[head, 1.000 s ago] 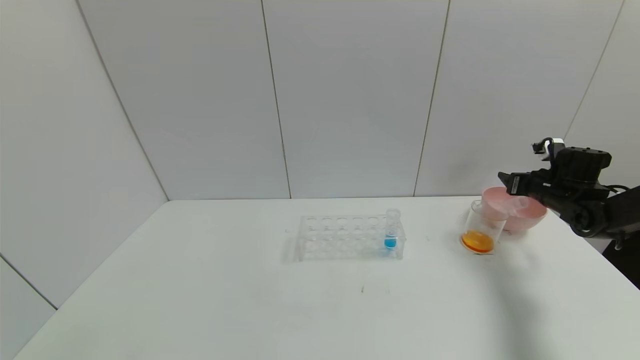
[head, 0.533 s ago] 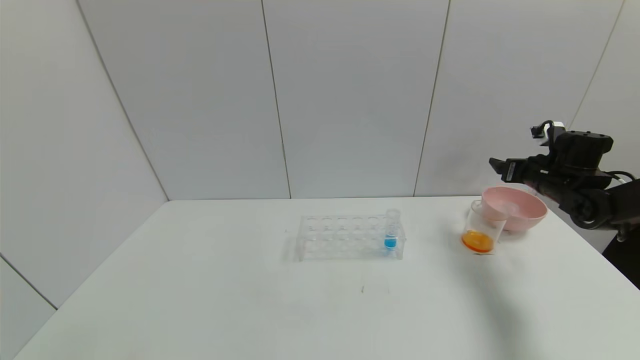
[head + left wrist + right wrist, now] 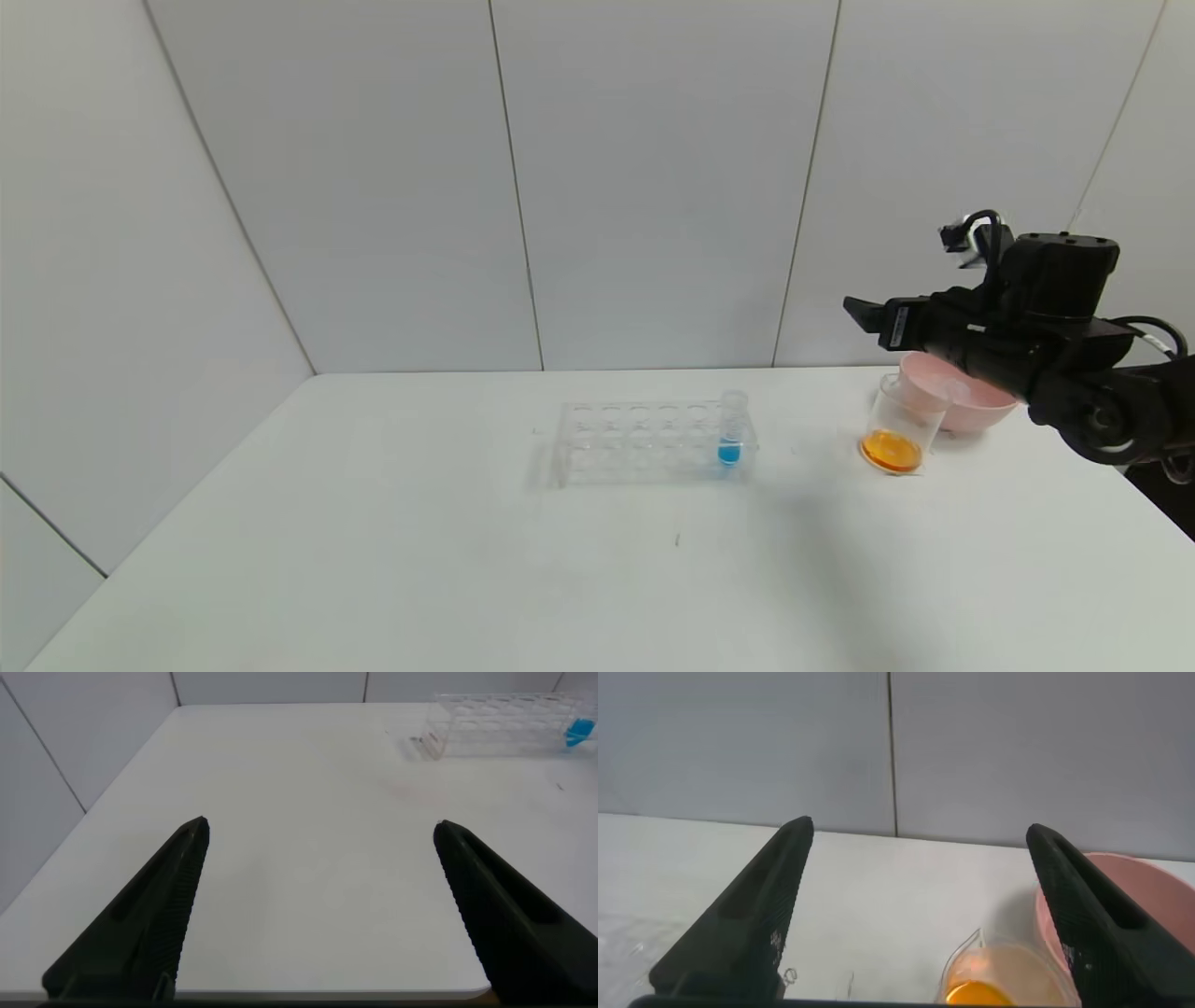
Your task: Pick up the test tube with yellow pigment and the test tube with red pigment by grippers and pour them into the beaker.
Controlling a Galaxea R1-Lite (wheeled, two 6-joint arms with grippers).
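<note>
The beaker (image 3: 901, 425) stands at the table's right with orange liquid in its bottom; the right wrist view shows its pouring lip (image 3: 1008, 971). My right gripper (image 3: 864, 317) hovers above and slightly left of it, open and empty (image 3: 920, 829). My left gripper (image 3: 320, 824) is open and empty too, held up over bare table well away from the rack. No test tube with yellow pigment or red pigment shows. What looks like a clear tube end (image 3: 954, 388) rests at the pink bowl's near rim.
A pink bowl (image 3: 971, 401) sits just behind and right of the beaker, touching it. A clear tube rack (image 3: 644, 443) stands mid-table with one blue-liquid tube (image 3: 731, 429) at its right end. White wall panels close in the back and sides.
My right gripper has risen from the pink bowl and swung left over the beaker, its jaws spreading wider. The beaker, bowl and rack have stayed put.
</note>
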